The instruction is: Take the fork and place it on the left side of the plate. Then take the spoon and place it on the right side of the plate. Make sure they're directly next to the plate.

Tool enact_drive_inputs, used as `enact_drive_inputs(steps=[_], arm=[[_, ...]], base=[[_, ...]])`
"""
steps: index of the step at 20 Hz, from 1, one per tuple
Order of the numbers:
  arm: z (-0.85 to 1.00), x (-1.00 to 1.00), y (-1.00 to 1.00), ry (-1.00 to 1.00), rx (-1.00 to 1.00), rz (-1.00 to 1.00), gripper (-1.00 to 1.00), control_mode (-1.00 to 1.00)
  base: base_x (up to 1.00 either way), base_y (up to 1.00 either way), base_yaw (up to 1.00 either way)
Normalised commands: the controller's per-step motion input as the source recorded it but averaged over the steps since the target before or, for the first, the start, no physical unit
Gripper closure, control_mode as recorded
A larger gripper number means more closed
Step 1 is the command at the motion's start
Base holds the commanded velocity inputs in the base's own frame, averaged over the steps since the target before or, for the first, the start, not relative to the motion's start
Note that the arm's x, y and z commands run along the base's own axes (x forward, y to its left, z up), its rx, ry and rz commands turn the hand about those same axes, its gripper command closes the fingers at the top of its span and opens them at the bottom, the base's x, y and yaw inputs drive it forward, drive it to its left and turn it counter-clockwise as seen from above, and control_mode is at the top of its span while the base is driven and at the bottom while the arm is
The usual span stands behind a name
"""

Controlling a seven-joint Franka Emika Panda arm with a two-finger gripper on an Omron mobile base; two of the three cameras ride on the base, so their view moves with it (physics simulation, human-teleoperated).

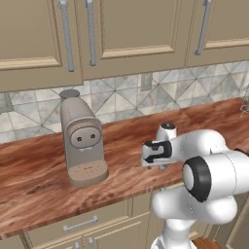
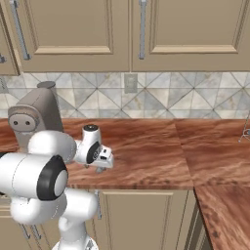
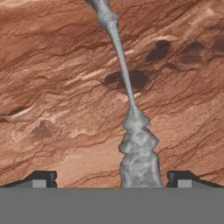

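A reddish-brown wooden counter [image 1: 39, 180] carries a beige coffee machine [image 1: 81, 141]. Above it, the white arm's gripper [image 3: 112, 179] hangs with fingers spread wide, the silver-grey metal spoon [image 3: 131, 118] lying flat on the counter between them, ungripped.

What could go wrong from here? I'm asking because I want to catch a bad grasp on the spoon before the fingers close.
1. The spoon lies flat on the counter, so the open gripper may close above it and miss it.
2. The spoon sits nearer one fingertip than the other, so closing may push it sideways or twist it rather than clamp it squarely.
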Motion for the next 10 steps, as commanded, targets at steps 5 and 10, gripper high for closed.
enact_drive_inputs(steps=[5, 10], arm=[[-0.36, 0.15, -0.03, 0.00, 0.00, -0.03, -1.00, -1.00], [-0.35, 0.15, -0.04, 0.00, 0.00, -0.03, -1.00, -1.00]], base=[[0.00, 0.00, 0.00], [0.00, 0.00, 0.00]])
